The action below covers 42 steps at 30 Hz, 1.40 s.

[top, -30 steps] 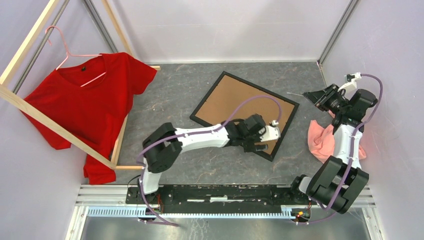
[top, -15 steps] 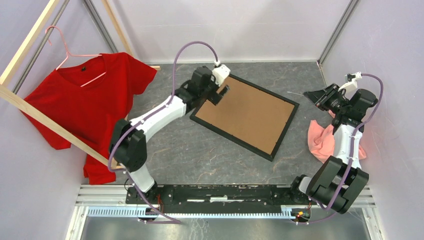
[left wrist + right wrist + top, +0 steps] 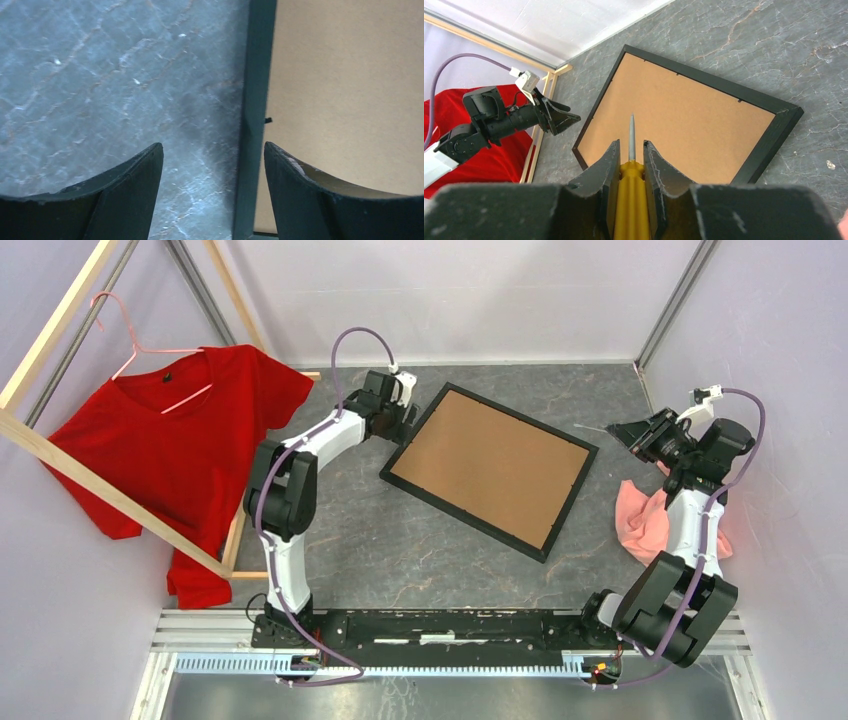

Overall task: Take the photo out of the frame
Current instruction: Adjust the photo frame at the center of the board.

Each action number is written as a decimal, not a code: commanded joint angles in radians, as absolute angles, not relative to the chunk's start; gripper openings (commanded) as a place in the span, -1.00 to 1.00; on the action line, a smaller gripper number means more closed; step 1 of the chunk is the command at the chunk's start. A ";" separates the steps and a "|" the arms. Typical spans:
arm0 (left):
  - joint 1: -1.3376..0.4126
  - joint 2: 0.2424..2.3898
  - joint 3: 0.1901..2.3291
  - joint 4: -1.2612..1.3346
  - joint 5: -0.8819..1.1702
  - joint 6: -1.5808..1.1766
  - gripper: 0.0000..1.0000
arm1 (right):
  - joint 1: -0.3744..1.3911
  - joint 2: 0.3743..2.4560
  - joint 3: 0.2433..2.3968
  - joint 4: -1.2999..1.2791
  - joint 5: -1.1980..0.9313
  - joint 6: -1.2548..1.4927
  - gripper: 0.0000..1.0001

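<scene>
Your grey marbled desk (image 3: 400,550) carries everything. On its left stands a pale wooden rack (image 3: 60,312) with a red T-shirt (image 3: 180,450) hanging from it. The frame (image 3: 768,144) lies face down and skewed in the middle of the desk, its brown backing board (image 3: 489,471) turned up. The board covers the photo, so you cannot see it. A crumpled pink cloth (image 3: 640,520) lies at the right edge of the desk.

Your left hand (image 3: 213,150) is at the frame's left side with its fingers apart. One finger is over bare desk and the other over the backing board, with the black rail between them. Your right hand (image 3: 630,150) is raised above the cloth, clamped on a yellow-handled screwdriver (image 3: 631,185) whose thin shaft points toward the frame. A small black tab (image 3: 267,120) juts from the rail onto the board.
</scene>
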<state>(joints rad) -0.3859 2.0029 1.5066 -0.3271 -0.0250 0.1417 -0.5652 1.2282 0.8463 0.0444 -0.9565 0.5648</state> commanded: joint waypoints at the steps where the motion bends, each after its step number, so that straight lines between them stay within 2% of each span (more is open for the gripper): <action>1: -0.387 1.984 1.475 -0.314 0.065 0.053 0.55 | -0.569 1.234 0.845 0.078 -0.953 0.571 -1.00; 16: -0.321 2.027 1.401 -0.307 0.247 -0.017 0.22 | -0.569 1.232 0.844 0.078 -0.951 0.573 -1.00; 24: -0.290 2.022 1.352 -0.285 0.350 -0.062 -0.24 | -0.569 1.233 0.842 0.078 -0.950 0.575 -1.00; 30: -0.288 1.954 1.250 -0.244 0.345 -0.117 -0.39 | -0.569 1.234 0.839 0.081 -0.948 0.575 -1.00; 35: -0.281 1.879 1.139 -0.240 0.306 -0.169 -0.44 | -0.563 1.239 0.830 0.090 -0.939 0.583 -1.00; 42: -0.271 1.773 1.023 -0.263 0.366 -0.199 -0.46 | -0.520 1.257 0.822 0.092 -0.902 0.572 -1.00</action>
